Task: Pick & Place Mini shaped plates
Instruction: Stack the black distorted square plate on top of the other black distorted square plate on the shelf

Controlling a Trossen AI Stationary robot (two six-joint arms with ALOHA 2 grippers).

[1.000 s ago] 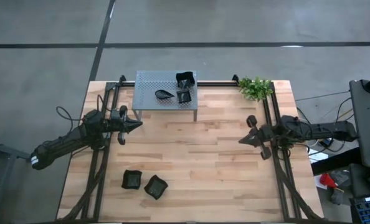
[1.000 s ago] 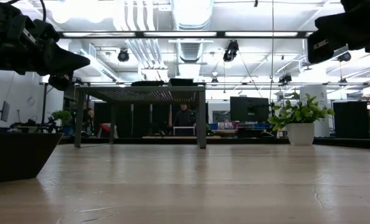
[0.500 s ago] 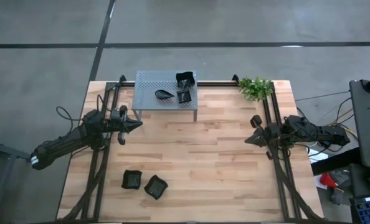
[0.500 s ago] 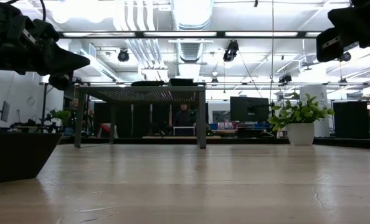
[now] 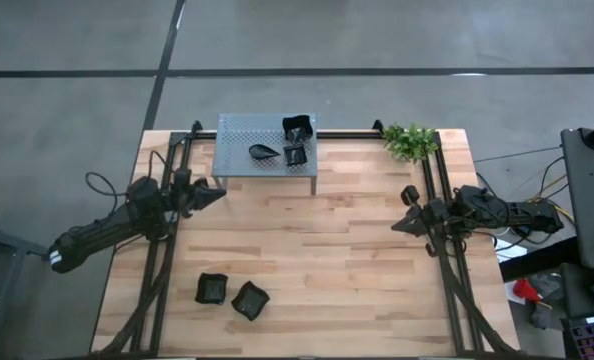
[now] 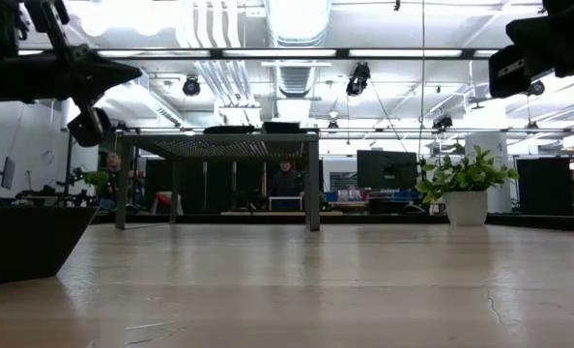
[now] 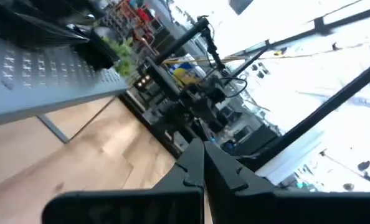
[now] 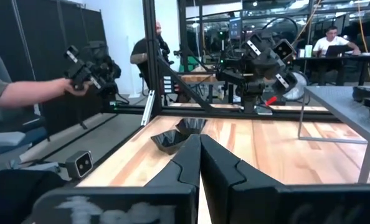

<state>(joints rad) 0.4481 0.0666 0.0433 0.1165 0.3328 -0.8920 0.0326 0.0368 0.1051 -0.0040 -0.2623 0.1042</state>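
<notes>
Though shelf [image 5: 264, 145] hides plates [image 6: 258, 128] low, both grippers [image 7: 202, 163] [image 8: 200, 149] clenched, empty.

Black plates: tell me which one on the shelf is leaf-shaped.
The leaf plate lying farthest left on the shelf, pointed at one end. The other two plates, to its right, are squarish.

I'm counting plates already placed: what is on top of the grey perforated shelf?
On the shelf lie three small black plates: a leaf-shaped one, a small square one and a wavy-rimmed one at its far right corner. Whether anything lies underneath is hidden from above.
</notes>
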